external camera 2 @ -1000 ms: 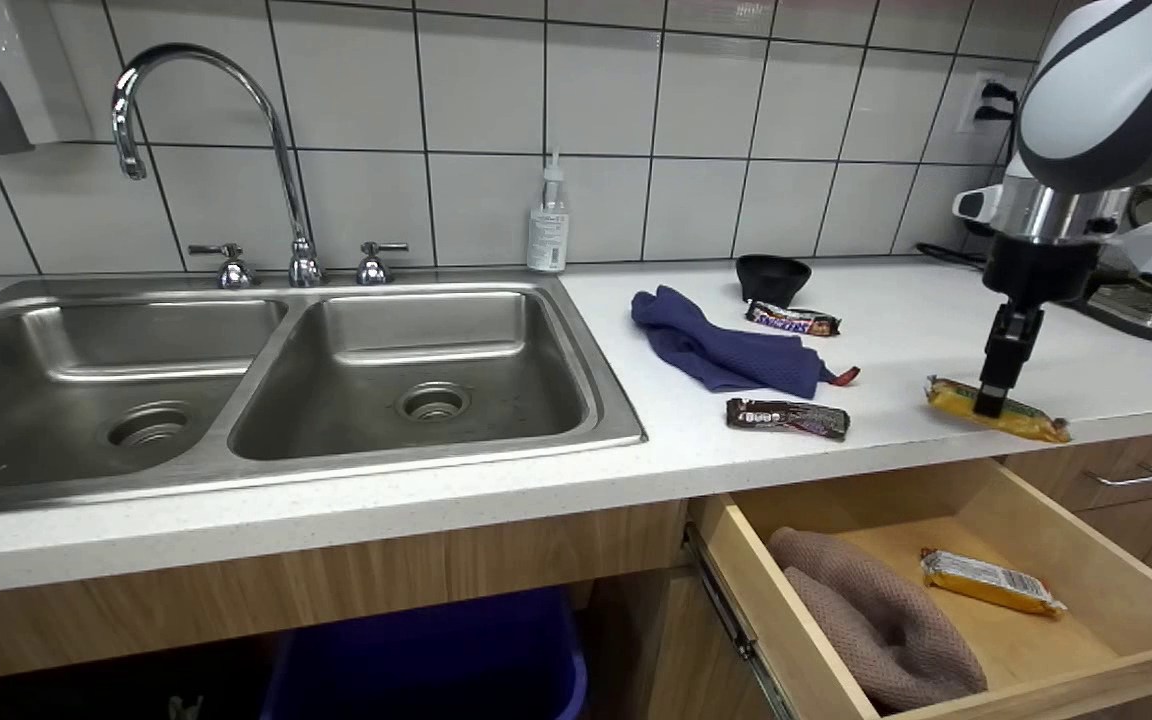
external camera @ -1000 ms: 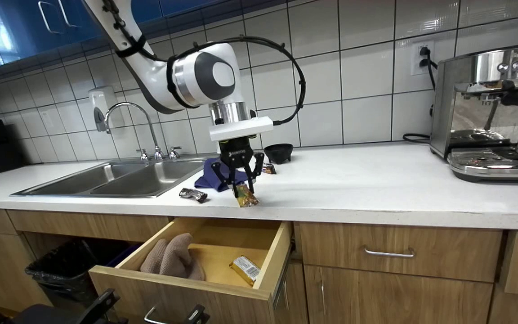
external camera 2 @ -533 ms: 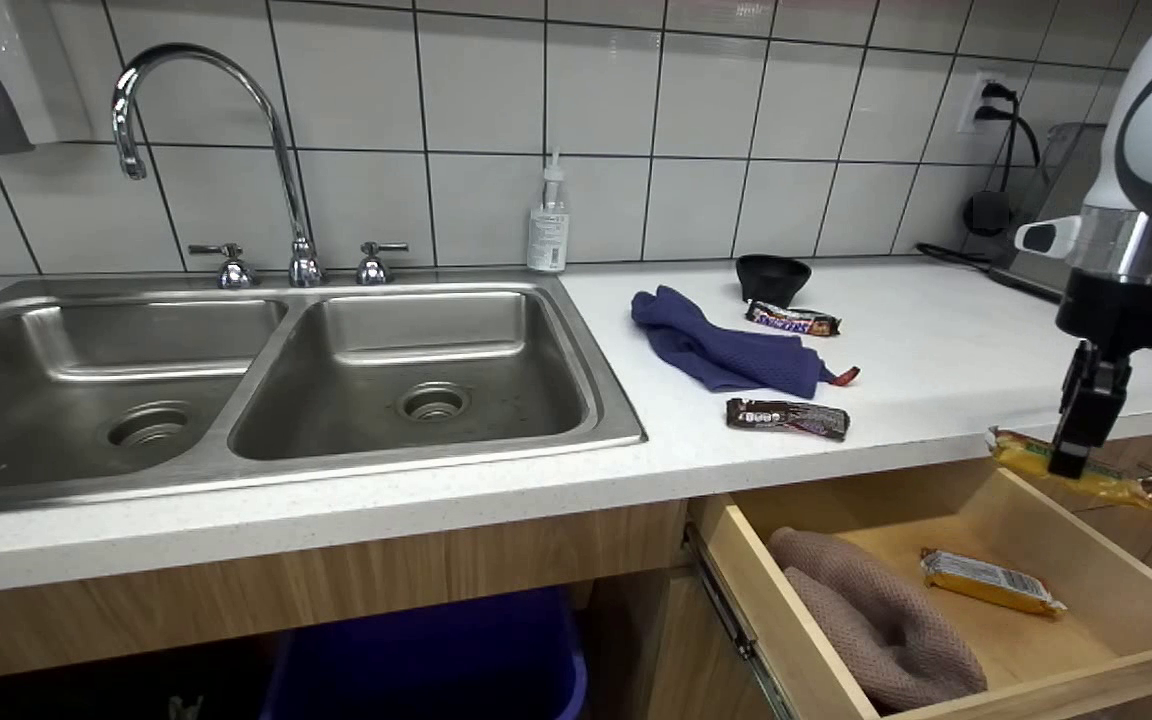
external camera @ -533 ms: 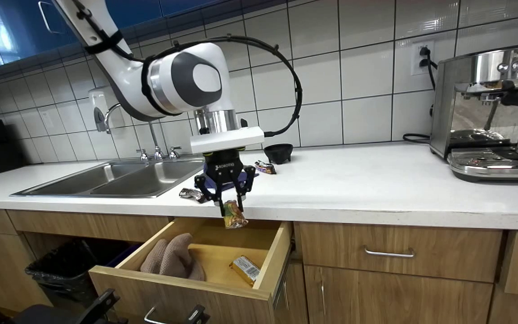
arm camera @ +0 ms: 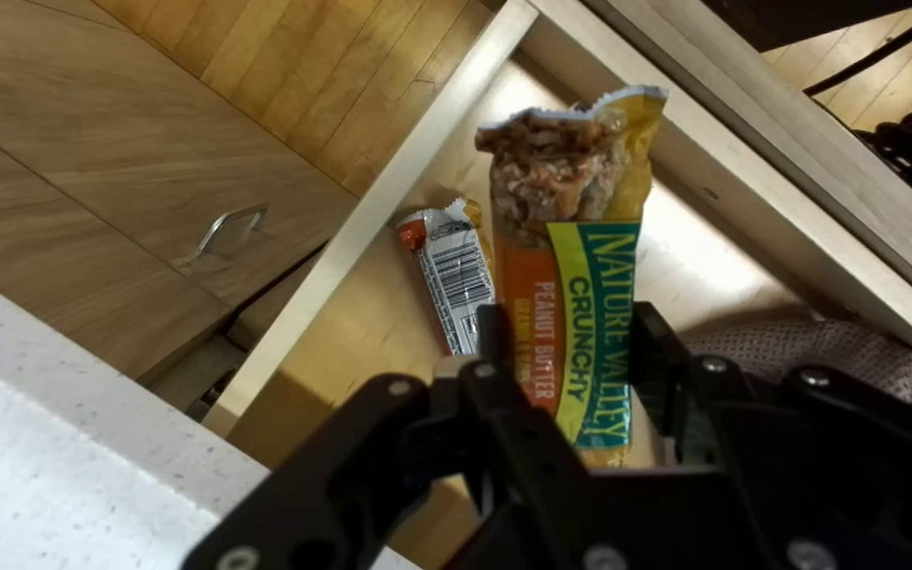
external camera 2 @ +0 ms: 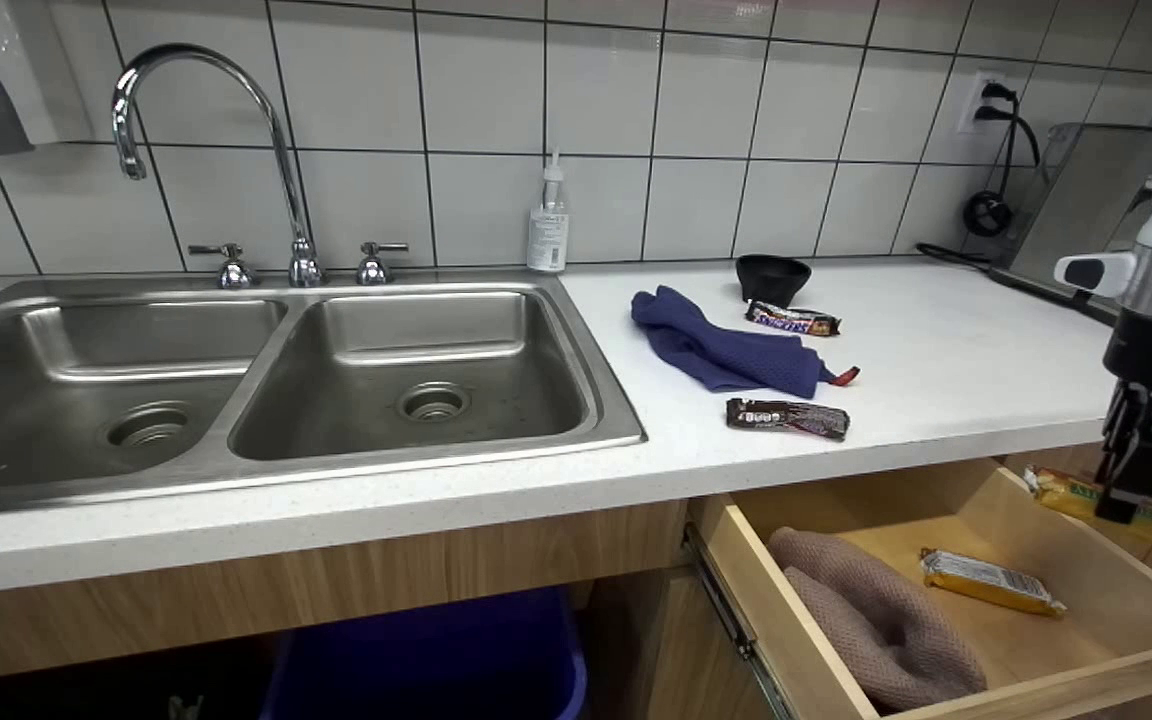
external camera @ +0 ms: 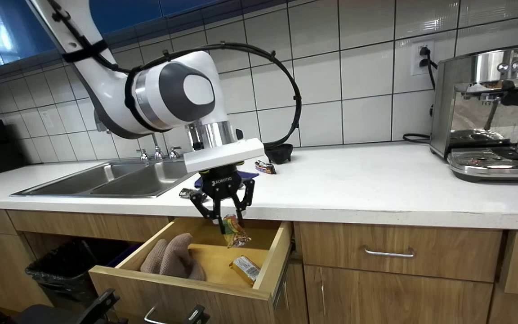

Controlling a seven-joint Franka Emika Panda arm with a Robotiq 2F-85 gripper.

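Note:
My gripper (external camera: 231, 224) is shut on a yellow, orange and green granola bar (arm camera: 575, 237). The fingers press on its two long sides, as the wrist view (arm camera: 567, 328) shows. The held bar (external camera: 237, 238) hangs above the open wooden drawer (external camera: 178, 281), apart from its floor. In an exterior view the held bar (external camera 2: 1066, 494) overlaps the drawer's side wall. Inside the drawer lie a second yellow-wrapped bar (external camera 2: 991, 582), barcode side up, and a crumpled brown cloth (external camera 2: 876, 620). The gripper is slightly tilted.
The white counter edge (arm camera: 92, 459) is close beside the gripper. On the counter are a dark-wrapped bar (external camera 2: 786, 418), a blue cloth (external camera 2: 726, 345), another wrapped bar (external camera 2: 793, 318), a black bowl (external camera 2: 772, 278), a sink (external camera 2: 626, 430) and a coffee machine (external camera: 443, 108).
My gripper has carried the granola bar from the counter's front edge out and down over the open drawer. The gripper and wrist have tilted a little. The things in the drawer have not moved.

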